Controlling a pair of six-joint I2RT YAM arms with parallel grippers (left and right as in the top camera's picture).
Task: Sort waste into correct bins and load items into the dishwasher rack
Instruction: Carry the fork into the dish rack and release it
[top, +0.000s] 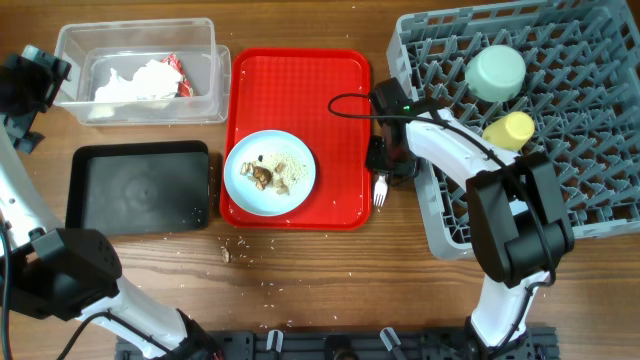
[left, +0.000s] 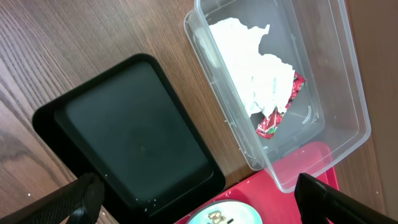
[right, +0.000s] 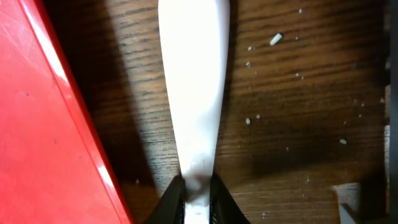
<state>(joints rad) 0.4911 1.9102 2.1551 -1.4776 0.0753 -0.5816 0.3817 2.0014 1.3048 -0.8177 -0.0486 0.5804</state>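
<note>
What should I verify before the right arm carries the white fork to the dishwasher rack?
1. Grip: the right pincer is shut on the white fork at its handle: ok.
2. Fork clear of the red tray: ok, it is beside the edge, over the table.
3. Fork lifted off the table: cannot tell.
4. Free pegs in the dishwasher rack: ok, only the pale green bowl, a pale blue bowl and the yellow cup are in it.
5. The left pincer out of the way: ok, open, above the black tray and the clear tub.

Readable text, labels, numbers: none for you to log. Markings on the crumpled red-and-white wrapper (left: 270, 124) are too small to read.
</note>
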